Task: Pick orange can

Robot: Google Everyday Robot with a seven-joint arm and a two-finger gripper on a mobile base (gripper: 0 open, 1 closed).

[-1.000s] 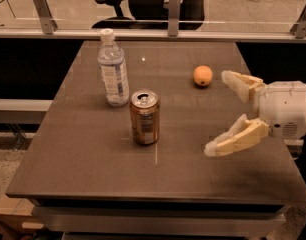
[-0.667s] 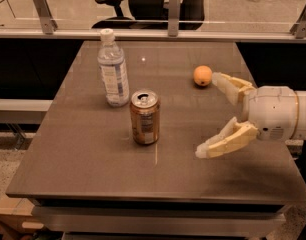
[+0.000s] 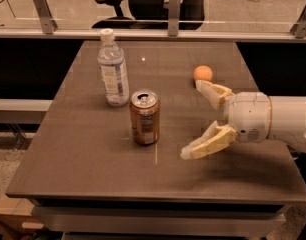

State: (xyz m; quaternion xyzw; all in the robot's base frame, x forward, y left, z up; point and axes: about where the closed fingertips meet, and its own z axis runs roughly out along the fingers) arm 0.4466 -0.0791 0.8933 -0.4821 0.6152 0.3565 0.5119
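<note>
The orange can (image 3: pixel 144 117) stands upright near the middle of the brown table (image 3: pixel 93 169), with its silver top and pull-tab showing. My gripper (image 3: pixel 192 119) reaches in from the right at the can's height, a short gap to the can's right. Its two cream fingers are spread wide apart and hold nothing. The far finger (image 3: pixel 211 92) points toward the back, the near finger (image 3: pixel 207 144) toward the table's front.
A clear water bottle (image 3: pixel 112 74) with a white cap stands just behind and left of the can. A small orange fruit (image 3: pixel 203 73) lies behind the gripper's far finger. A rail with metal posts and an office chair sit beyond the table's back edge.
My gripper has moved left toward the can, still spread open. The can, bottle and fruit have not moved.
</note>
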